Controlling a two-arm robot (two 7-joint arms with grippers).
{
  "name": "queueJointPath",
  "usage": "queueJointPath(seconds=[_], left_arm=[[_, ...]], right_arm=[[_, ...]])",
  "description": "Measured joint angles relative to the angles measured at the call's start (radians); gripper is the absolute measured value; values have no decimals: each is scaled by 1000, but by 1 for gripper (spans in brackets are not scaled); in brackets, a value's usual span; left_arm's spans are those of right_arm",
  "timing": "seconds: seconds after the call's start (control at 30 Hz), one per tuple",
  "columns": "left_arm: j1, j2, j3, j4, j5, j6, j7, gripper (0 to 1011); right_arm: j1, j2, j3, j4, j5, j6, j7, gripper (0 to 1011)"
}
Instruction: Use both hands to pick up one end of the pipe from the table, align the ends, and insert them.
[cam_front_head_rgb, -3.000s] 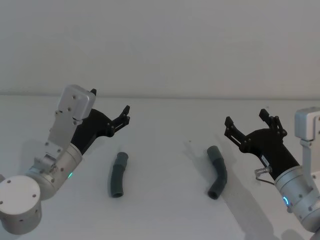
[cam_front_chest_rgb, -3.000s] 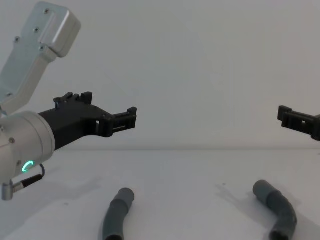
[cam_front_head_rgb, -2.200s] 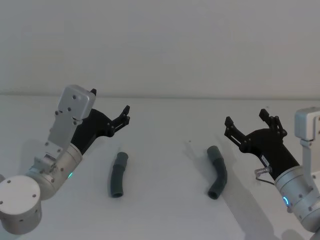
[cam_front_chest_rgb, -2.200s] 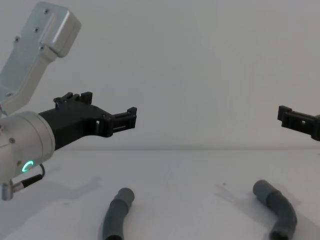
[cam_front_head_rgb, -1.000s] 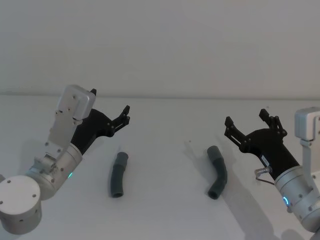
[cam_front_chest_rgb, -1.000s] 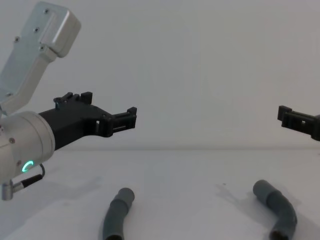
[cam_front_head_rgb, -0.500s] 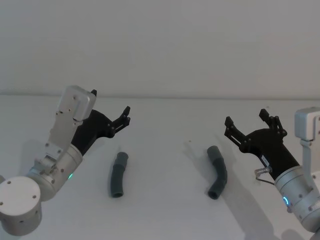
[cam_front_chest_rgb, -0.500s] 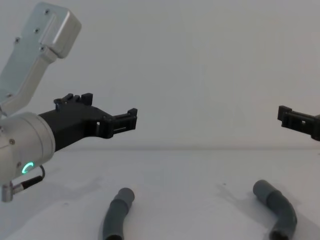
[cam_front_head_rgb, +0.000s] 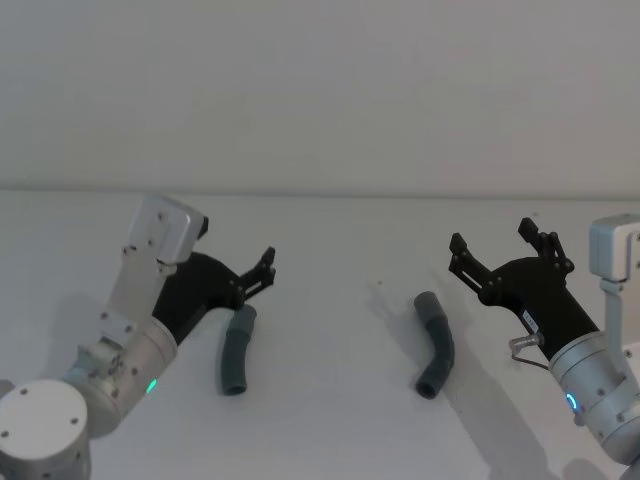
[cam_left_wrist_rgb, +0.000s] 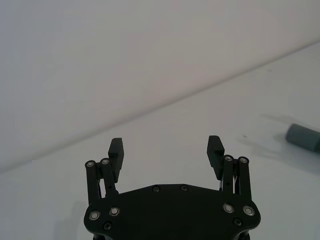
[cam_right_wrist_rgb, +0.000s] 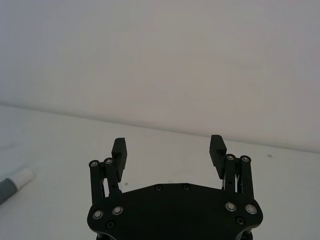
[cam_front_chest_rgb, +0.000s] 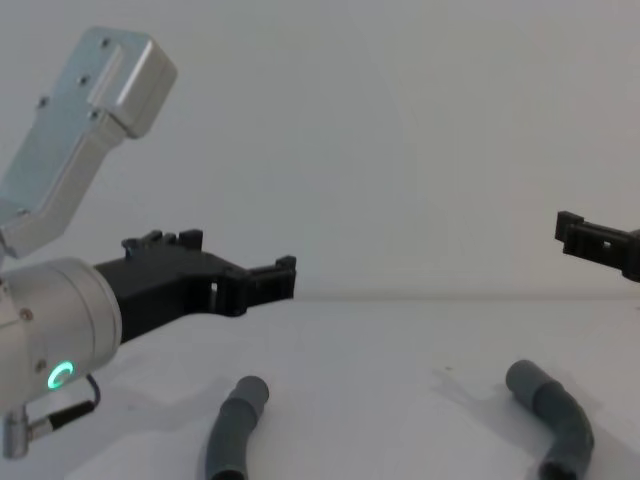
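Left pipe (cam_front_head_rgb: 236, 350) on table (cam_front_head_rgb: 340, 425), left gripper (cam_left_wrist_rgb: 165, 149) spread wide above its far end, right pipe (cam_front_head_rgb: 436, 343) well to its right, right gripper (cam_front_head_rgb: 492, 238) spread wide farther right

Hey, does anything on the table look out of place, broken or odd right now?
Nothing looks damaged or spilled. The left pipe piece and the right pipe piece lie apart on the table, each bent and not joined. The left gripper and right gripper hover open, holding nothing.

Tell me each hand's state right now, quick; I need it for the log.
Left hand: open, holding nothing.
Right hand: open, holding nothing.
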Motion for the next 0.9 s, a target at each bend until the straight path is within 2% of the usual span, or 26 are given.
queueJointPath(seconds=[0.2, 0.4, 0.53, 0.6, 0.63, 0.67, 0.7, 0.83, 0.9], left_arm=[[35, -7, -3, -42, -14, 56, 16, 1001], [67, -17, -8, -87, -25, 141, 46, 1001], [84, -27, -11, -116, -29, 211, 72, 1001], [93, -37, -13, -136, -32, 263, 90, 1001], [93, -37, -13, -136, -32, 263, 90, 1001], [98, -43, -14, -147, -34, 300, 102, 1001], [98, -43, -14, -147, -34, 300, 102, 1001], [103, -56, -17, -166, -41, 373, 120, 1001], [104, -60, -18, -169, -43, 390, 123, 1001]], right_arm=[[0, 0, 0, 0, 0, 0, 0, 1002], [0, 0, 0, 0, 0, 0, 0, 1002], [0, 0, 0, 0, 0, 0, 0, 1002], [0, 0, 0, 0, 0, 0, 0, 1002], [0, 0, 0, 0, 0, 0, 0, 1002], [0, 0, 0, 0, 0, 0, 0, 1002], [0, 0, 0, 0, 0, 0, 0, 1002], [0, 0, 0, 0, 0, 0, 0, 1002], [0, 0, 0, 0, 0, 0, 0, 1002]])
